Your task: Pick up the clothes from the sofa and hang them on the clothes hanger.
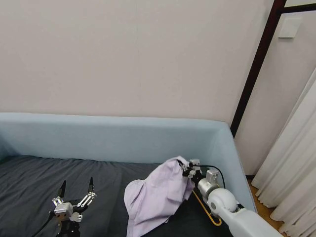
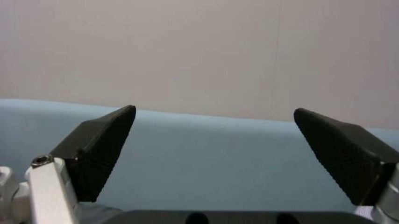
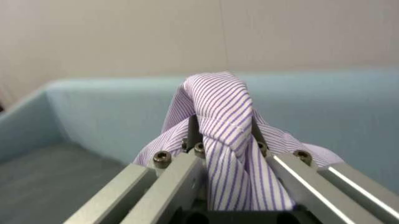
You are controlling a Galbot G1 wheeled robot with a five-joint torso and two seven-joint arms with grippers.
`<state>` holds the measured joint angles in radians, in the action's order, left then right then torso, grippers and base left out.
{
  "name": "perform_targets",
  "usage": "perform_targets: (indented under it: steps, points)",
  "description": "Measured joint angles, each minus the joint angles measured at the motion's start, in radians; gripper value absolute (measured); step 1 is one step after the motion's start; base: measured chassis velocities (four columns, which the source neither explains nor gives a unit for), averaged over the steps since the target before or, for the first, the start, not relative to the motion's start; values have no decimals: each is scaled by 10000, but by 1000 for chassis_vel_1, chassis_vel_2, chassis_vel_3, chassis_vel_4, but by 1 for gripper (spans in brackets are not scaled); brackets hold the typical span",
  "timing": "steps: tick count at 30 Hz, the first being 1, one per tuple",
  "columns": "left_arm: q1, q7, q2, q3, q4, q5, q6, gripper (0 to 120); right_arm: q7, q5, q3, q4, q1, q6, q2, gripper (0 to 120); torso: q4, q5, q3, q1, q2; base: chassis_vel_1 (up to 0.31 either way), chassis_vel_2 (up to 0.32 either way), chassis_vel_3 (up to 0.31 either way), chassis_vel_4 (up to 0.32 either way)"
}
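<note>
Clamping striped shirt [image 1: 158, 197] above sofa [image 1: 113, 138], right claw [image 1: 187, 171], left claw [image 1: 77, 184] spread apart, curtain [image 1: 291, 168] at right

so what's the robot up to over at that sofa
It is working on getting clothes off the light blue sofa. The right gripper is shut on a purple striped shirt, with a fold bunched between its fingers near the sofa's right end. The rest of the cloth hangs down over the dark seat. The left gripper is open and holds nothing, above the left part of the seat.
</note>
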<state>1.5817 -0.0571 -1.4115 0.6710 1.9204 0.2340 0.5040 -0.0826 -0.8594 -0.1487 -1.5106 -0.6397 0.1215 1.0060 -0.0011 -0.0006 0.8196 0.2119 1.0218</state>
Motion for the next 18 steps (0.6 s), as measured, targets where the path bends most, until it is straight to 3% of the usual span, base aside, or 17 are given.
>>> perform_targets:
  steps: [4,11,18]
  points:
    - [34,-8,3,24,122,4,1,100,-336,-1007,-314,52,1359,633,100,0,-2,0,0,0,0,0,0,0,0]
    - [152,-37,-27,218,296,68,16,100,-580,-2718,-1086,126,4126,859,377,0,1,-1,1,0,0,0,0,0,0]
    - [241,-42,-142,311,378,85,49,100,-46,-2962,-1291,-171,5396,885,772,0,0,-3,0,0,0,0,0,0,0]
